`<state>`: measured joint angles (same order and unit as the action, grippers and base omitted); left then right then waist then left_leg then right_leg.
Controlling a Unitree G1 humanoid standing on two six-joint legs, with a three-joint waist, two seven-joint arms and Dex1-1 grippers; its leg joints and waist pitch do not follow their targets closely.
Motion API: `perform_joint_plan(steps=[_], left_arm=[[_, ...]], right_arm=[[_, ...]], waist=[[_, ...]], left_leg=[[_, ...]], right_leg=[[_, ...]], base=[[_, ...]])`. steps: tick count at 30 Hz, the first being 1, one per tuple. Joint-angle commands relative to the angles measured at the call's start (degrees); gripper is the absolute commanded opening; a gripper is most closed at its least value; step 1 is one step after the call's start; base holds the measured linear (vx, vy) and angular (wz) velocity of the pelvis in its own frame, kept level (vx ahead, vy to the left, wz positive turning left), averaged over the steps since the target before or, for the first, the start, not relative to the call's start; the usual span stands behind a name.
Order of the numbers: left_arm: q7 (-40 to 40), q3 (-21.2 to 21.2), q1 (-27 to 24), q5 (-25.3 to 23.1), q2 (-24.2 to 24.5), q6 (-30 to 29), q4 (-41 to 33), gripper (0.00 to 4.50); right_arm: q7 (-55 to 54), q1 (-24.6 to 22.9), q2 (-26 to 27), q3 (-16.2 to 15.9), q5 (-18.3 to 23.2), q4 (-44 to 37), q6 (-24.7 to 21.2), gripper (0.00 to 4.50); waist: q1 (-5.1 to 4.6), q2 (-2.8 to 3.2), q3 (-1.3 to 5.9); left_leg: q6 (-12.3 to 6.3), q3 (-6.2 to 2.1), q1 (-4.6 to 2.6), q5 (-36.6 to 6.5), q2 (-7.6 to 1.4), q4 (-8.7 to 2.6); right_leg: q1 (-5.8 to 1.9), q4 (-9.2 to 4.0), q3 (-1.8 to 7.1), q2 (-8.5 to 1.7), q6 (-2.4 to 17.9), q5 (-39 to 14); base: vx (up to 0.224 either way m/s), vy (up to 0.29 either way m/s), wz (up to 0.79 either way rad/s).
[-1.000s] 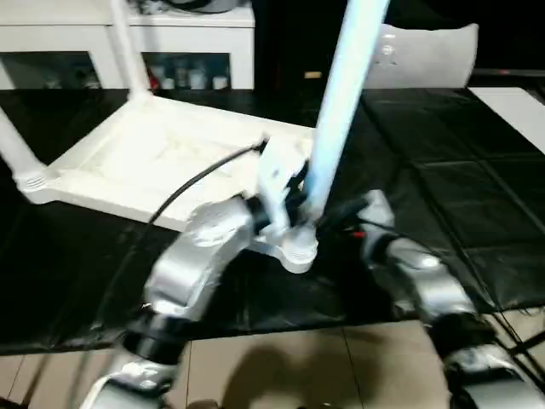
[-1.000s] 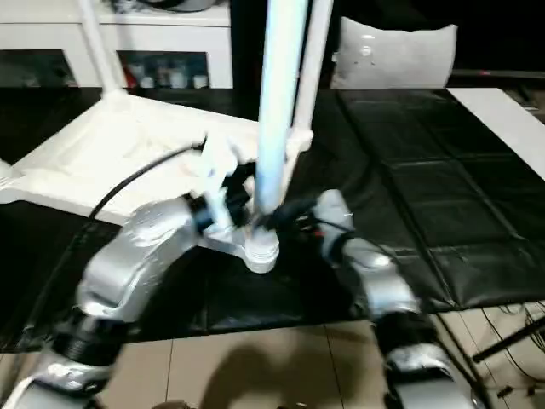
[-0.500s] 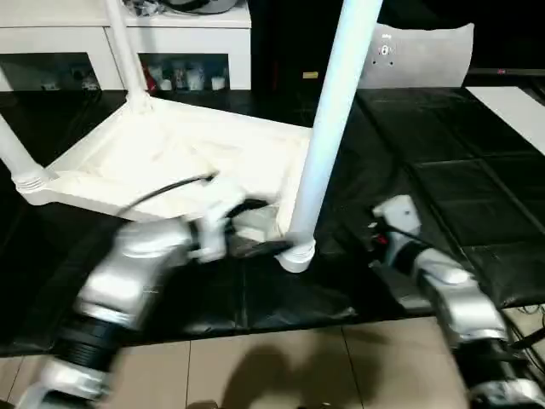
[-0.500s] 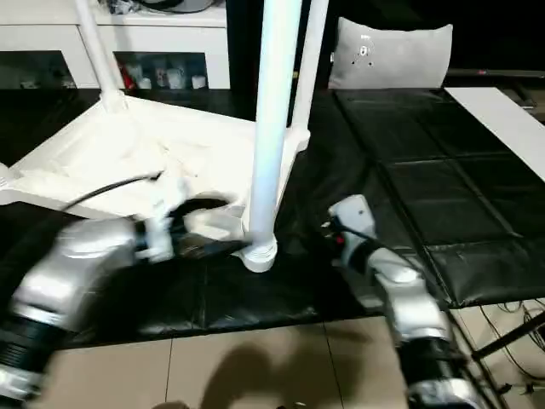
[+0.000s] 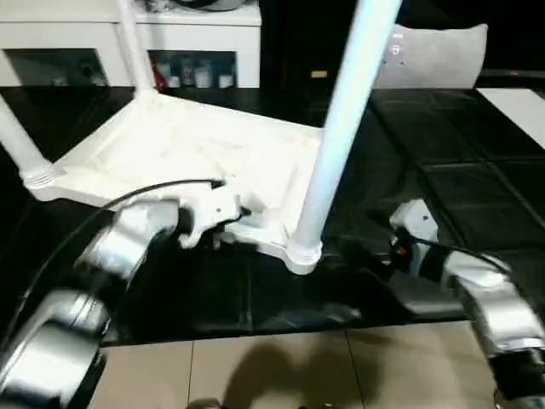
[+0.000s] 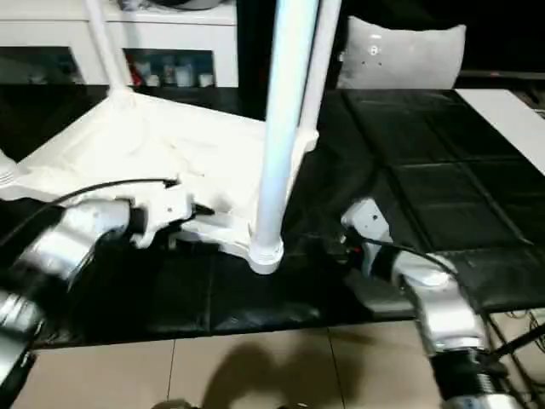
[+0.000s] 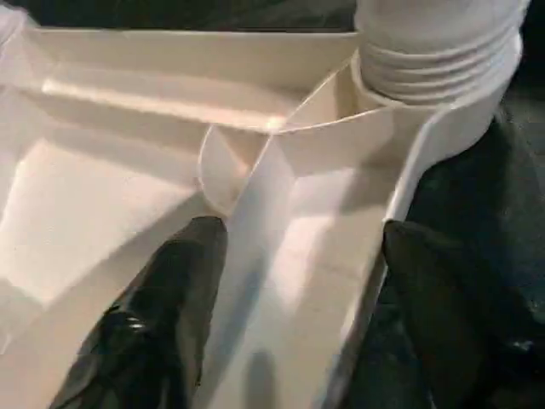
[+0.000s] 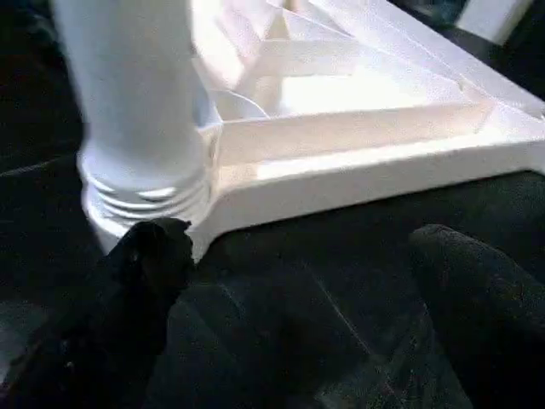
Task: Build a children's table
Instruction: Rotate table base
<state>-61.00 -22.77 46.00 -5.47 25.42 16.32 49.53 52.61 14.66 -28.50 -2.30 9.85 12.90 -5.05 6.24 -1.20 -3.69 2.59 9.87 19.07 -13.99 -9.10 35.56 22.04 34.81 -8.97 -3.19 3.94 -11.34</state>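
The white children's table (image 5: 170, 153) lies upside down on a black mat, ribbed underside up. Its near leg (image 5: 341, 128) stands in the front corner socket (image 5: 302, 254), and other legs (image 5: 136, 43) rise at the far corners. My left gripper (image 7: 298, 298) is open, its fingers (image 7: 170, 315) straddling the table's front rim just beside that socket. My right gripper (image 8: 306, 290) is open over the mat, a little to the right of the near leg's base (image 8: 145, 170), with nothing between its fingers (image 8: 145, 273).
A white cabinet (image 5: 213, 25) with glass doors stands behind the table. A grey cushion-like object (image 5: 438, 55) sits at the back right, and a white panel (image 5: 519, 102) lies at the right edge. The black mat (image 5: 460, 153) ends near me at a tiled floor (image 5: 272, 375).
Both grippers have let go of the near leg and drawn back, the left to the left along the rim, the right to the right. The leg stays upright in its socket.
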Motion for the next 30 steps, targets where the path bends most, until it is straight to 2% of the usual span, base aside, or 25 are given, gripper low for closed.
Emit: perform_joint_plan(steps=[1, 2, 3, 6, 7, 8, 10, 13, 14, 15, 16, 19, 22, 24, 27, 30], left_arm=[[0.8, -1.6, 1.2, -2.4, -0.8, 2.1, 3.3, 2.96], [1.4, -2.6, 3.0, -4.2, -1.6, 3.9, 6.9, 2.89], [1.6, -2.8, 3.7, -4.7, -1.9, 4.4, 8.2, 2.84], [0.9, -3.1, 4.9, -5.4, -2.6, 5.3, 10.9, 2.63], [0.7, -3.4, 5.4, -6.0, -2.8, 5.6, 11.8, 2.63], [0.2, -3.9, 6.2, -7.0, -3.2, 6.1, 13.7, 2.47], [-0.2, -4.0, 6.5, -7.1, -3.4, 6.0, 14.3, 2.36], [-1.6, -3.6, 7.6, -6.8, -4.5, 6.0, 16.4, 2.04], [-1.6, -3.4, 8.4, -7.0, -5.0, 6.7, 17.9, 1.95], [-2.2, -3.5, 8.7, -7.1, -5.2, 6.7, 18.4, 1.95], [-2.7, -3.5, 8.9, -7.2, -5.3, 6.6, 18.7, 1.76], [-6.4, -4.4, 9.5, -8.3, -5.3, 5.4, 20.1, 1.52], [-10.6, -5.9, 10.0, -10.1, -4.8, 4.5, 21.2, 1.45], [-15.0, -6.1, 10.3, -10.2, -4.5, 3.3, 21.6, 1.18], [-19.6, -5.3, 10.9, -9.0, -4.9, 0.5, 22.0, 1.04], [-20.8, -4.8, 11.3, -8.7, -5.4, -2.2, 22.3, 0.78]], right_arm=[[1.2, -0.8, -0.8, -0.1, 1.0, -1.5, -0.9, 4.50], [2.0, -1.2, -1.5, -0.1, 1.4, -2.3, -1.4, 4.50], [2.2, -1.4, -1.7, 0.0, 1.6, -2.6, -1.6, 4.50], [3.4, -1.9, -2.2, 0.0, 2.6, -3.9, -2.7, 4.50], [3.9, -2.3, -2.5, -0.1, 2.9, -4.6, -3.1, 4.50], [5.1, -3.0, -3.2, -0.3, 3.6, -5.9, -3.9, 4.50], [5.9, -3.3, -3.6, -0.5, 3.9, -6.7, -4.4, 4.50], [8.6, -4.4, -5.0, -1.3, 5.0, -8.6, -5.8, 4.50], [9.2, -4.7, -5.6, -1.5, 5.4, -9.5, -6.3, 4.50], [9.6, -4.9, -5.8, -1.5, 5.7, -10.0, -6.8, 4.50], [9.8, -5.0, -6.0, -1.6, 5.9, -10.3, -7.1, 4.50], [11.3, -5.4, -7.1, -1.7, 6.6, -11.7, -8.4, 4.50], [12.1, -5.5, -7.8, -1.6, 7.1, -12.3, -9.1, 4.50], [12.2, -5.1, -7.9, -1.3, 7.0, -12.0, -9.1, 4.50], [12.3, -4.8, -7.9, -1.6, 7.0, -12.0, -9.1, 4.50], [12.3, -4.7, -7.9, -1.8, 7.2, -12.4, -9.5, 4.50]], waist=[[0.31, -0.05, 4.05], [0.58, 0.68, 4.10], [0.47, 0.31, 3.94], [0.67, 0.11, 4.17], [0.85, 0.78, 4.32], [0.73, 0.31, 4.36], [0.85, 0.35, 4.37], [0.92, 0.39, 4.47], [0.93, 0.31, 4.39], [0.97, 0.59, 4.45], [0.98, 0.42, 4.46], [1.08, 0.46, 4.42], [1.10, 0.38, 4.42], [0.99, 0.41, 4.44], [0.90, 0.44, 4.51], [0.99, 0.58, 4.51]], left_leg=[[-5.10, -2.05, 0.59, -1.7, -4.68, -4.09], [-4.64, -2.19, 0.51, -2.0, -4.84, -4.18], [-5.07, -1.98, 0.54, -2.1, -4.49, -4.11], [-4.84, -2.26, 0.59, -2.0, -4.74, -4.16], [-4.64, -2.41, 0.59, -1.6, -4.93, -4.13], [-4.99, -2.36, 0.69, -1.2, -4.95, -4.04], [-5.46, -2.41, 0.71, -0.8, -4.97, -4.02], [-5.91, -2.51, 0.81, -0.1, -5.32, -3.95], [-6.20, -2.40, 0.77, 0.0, -5.11, -3.88], [-6.12, -2.44, 0.81, 0.0, -5.08, -3.86], [-6.16, -2.38, 0.82, 0.0, -5.11, -3.86], [-6.10, -2.42, 0.78, -0.1, -5.23, -3.93], [-6.06, -2.44, 0.82, 0.2, -5.25, -3.96], [-5.97, -2.47, 0.83, 0.5, -5.30, -3.94], [-6.08, -2.33, 0.83, 0.8, -5.24, -3.89], [-6.34, -2.36, 0.82, 0.9, -5.38, -3.90]], right_leg=[[-3.81, -5.59, 5.34, -7.52, 0.9, -14.8], [-3.75, -5.54, 5.31, -7.74, 0.9, -15.5], [-3.62, -6.16, 5.14, -7.18, 0.1, -16.4], [-3.82, -5.81, 5.02, -7.42, -1.1, -16.0], [-3.81, -5.52, 5.08, -7.62, -0.5, -14.6], [-3.84, -5.46, 5.11, -7.43, -0.4, -13.0], [-3.96, -5.36, 5.16, -7.48, -0.3, -11.8], [-3.99, -4.85, 5.13, -7.78, 1.7, -9.1], [-3.98, -5.08, 5.06, -7.62, 1.7, -9.1], [-4.08, -4.96, 5.08, -7.74, 1.8, -8.9], [-4.13, -5.02, 5.09, -7.77, 2.0, -8.7], [-4.13, -5.08, 5.07, -7.76, 2.1, -9.1], [-4.19, -5.08, 5.10, -7.87, 2.1, -9.0], [-4.23, -4.93, 5.14, -7.97, 2.4, -8.2], [-4.23, -4.78, 5.14, -7.96, 3.4, -7.2], [-4.20, -4.73, 5.10, -8.05, 4.1, -7.3]], base=[[0.000, 0.000, 0.00], [0.000, 0.000, 0.00], [0.000, 0.000, 0.00], [0.000, 0.000, 0.00], [0.000, 0.000, 0.00], [0.000, 0.000, 0.00], [0.000, 0.000, 0.00], [0.000, 0.000, 0.00], [0.000, 0.000, 0.00], [0.000, 0.000, 0.00], [0.000, 0.000, 0.00], [0.000, 0.000, 0.00], [0.000, 0.000, 0.00], [0.000, 0.000, 0.00], [0.000, 0.000, 0.00], [0.000, 0.000, 0.00]])
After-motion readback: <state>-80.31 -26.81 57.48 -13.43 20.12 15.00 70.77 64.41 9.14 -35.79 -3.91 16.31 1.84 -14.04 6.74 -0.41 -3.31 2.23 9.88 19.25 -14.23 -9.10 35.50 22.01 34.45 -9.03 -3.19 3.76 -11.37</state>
